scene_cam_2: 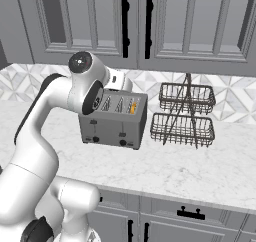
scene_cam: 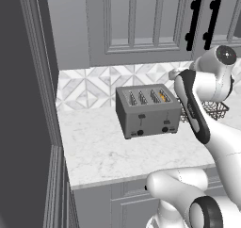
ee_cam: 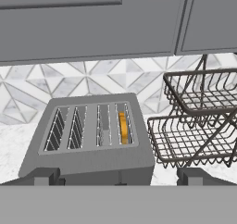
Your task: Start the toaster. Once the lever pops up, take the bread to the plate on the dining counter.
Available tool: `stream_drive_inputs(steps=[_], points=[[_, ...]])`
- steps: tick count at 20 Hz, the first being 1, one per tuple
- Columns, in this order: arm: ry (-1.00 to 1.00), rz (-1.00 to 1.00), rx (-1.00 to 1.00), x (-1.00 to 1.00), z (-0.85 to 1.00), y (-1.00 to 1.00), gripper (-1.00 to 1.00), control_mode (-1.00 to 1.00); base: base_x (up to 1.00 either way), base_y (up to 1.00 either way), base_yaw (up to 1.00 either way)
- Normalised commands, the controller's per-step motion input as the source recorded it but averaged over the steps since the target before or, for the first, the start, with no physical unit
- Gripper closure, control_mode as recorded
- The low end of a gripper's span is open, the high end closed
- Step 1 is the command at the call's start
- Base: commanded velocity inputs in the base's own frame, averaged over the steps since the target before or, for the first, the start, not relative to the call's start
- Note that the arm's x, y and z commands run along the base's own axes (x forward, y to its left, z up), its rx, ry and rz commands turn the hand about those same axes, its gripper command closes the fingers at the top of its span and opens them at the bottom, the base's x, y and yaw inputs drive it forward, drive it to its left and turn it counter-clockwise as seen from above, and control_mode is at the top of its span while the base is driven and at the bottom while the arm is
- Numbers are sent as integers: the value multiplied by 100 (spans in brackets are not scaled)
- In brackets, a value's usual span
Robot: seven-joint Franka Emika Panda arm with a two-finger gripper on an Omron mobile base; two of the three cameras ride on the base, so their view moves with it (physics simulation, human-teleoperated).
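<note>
Grey brushed metal forms the boxy four-slot toaster [scene_cam: 148, 111], which stands on the white, grey-veined marble worktop [scene_cam: 117, 151] against the diamond-tiled backsplash [scene_cam: 89, 88], just beside a two-tier dark wire basket rack [scene_cam_2: 184, 115]. One thin orange-tan slice of bread [ee_cam: 122, 127] sits upright in the slot nearest the rack; the other three slots look empty. The two-finger gripper [ee_cam: 118, 176] hangs above and somewhat in front of the toaster with its jaws spread wide and nothing between them, its two dark fingertips [ee_cam: 42, 174] framing the toaster's front edge in the hand view. On the front face two small dark slide levers can be counted, a left lever [scene_cam: 141, 116] and a right lever [scene_cam: 166, 112], each over one of two dark knobs [scene_cam: 140, 132]; the left lever appears to sit high in its track and the right lever low, which suggests that toasting has been started. The step in hand is judged to be the wait for the lever to pop up. Since the bread occupies a slot on the rack side, the right lever is probably the one that serves it. A sound wait would leave that lever to pop up by itself, keeping the hand clear of the wire rack and avoiding any sideways push that could slide the toaster on the smooth marble. Counted in view: one toaster, four slots, one slice, two levers, two knobs, one rack of two baskets.
</note>
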Motion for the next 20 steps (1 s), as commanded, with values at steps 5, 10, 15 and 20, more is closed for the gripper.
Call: stream_drive_inputs(steps=[5, 10, 15, 20], points=[[0, 0, 0, 0, 0, 0, -100, -100, 0, 0, 0], [0, 0, 0, 0, 0, 0, -100, -100, 0, 0, 0], [0, 0, 0, 0, 0, 0, -100, -100, 0, 0, 0], [0, 0, 0, 0, 0, 0, -100, -100, 0, 0, 0]])
